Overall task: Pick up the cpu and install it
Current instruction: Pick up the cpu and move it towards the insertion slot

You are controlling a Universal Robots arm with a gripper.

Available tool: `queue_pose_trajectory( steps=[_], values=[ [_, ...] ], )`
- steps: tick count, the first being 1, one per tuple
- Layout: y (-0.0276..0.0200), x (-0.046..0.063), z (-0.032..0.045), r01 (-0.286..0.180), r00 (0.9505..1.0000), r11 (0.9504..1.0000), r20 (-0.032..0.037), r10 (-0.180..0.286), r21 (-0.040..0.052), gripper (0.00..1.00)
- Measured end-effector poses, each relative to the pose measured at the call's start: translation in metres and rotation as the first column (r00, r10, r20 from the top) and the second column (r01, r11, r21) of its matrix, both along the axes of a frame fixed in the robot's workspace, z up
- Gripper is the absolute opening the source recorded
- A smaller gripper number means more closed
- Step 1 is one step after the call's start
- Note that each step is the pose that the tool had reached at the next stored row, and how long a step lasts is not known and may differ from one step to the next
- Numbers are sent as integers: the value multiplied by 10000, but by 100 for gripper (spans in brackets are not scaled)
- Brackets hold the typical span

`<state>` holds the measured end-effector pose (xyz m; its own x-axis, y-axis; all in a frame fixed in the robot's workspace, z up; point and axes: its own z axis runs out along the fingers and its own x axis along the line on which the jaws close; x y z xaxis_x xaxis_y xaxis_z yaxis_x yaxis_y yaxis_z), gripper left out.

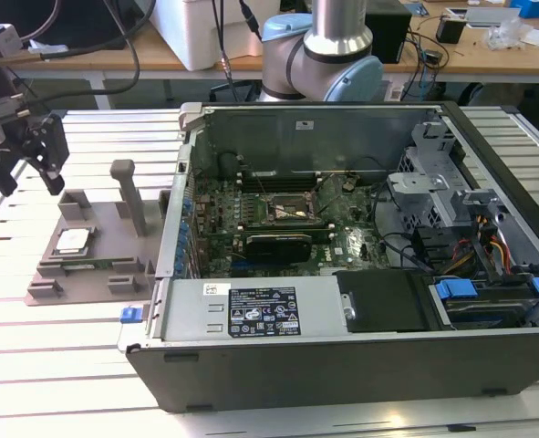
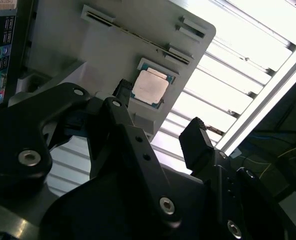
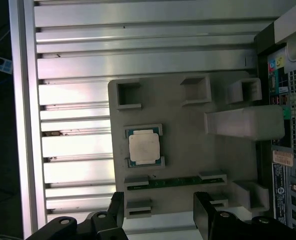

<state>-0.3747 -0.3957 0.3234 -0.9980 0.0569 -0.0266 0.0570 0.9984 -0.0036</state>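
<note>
Pincer (image 1: 25, 173) of mine hangs open and empty above the far end of the grey holder (image 1: 94, 270) on the slatted desk (image 1: 68, 365). The cpu (image 1: 72, 241) lies flat in its recess there, untouched. To take it well, I judge I must centre over the chip, square my jaws to two opposite edges and come down straight, so the pads clear the raised lips around it. The first wrist view looks squarely down on the cpu (image 3: 144, 148), which helps that alignment; the exterior view adds the open computer case (image 1: 488, 274) beside the holder, with the motherboard socket (image 1: 287, 208) inside.
</note>
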Motion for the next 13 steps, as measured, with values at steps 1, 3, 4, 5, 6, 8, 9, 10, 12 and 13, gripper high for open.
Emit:
queue_pose_trajectory(
  steps=[1, 3, 4, 5, 6, 8, 9, 10, 12, 13],
  values=[
    [0, 0, -1, 0, 10000, 10000, 0, 0, 0, 66],
    [0, 0, -4, 0, 10000, 10000, 0, 0, 0, 66],
    [0, 0, -6, 0, 10000, 10000, 0, 0, 0, 66],
    [1, 2, -9, 1, 10000, 10000, 3, -1, 2, 66],
    [1, 5, -9, 1, 10000, 10000, 4, -1, -2, 66],
    [0, 6, -9, 0, 10000, 10000, 0, 0, -7, 66],
    [0, 7, -12, 0, 10000, 10000, 0, 0, -7, 66],
    [0, 8, -17, 0, 10000, 10000, 0, 0, -7, 66],
    [0, 7, -35, 0, 10000, 10000, 1, 0, -6, 66],
    [0, 7, -39, 0, 10000, 10000, -1, 0, -7, 66]
  ],
)
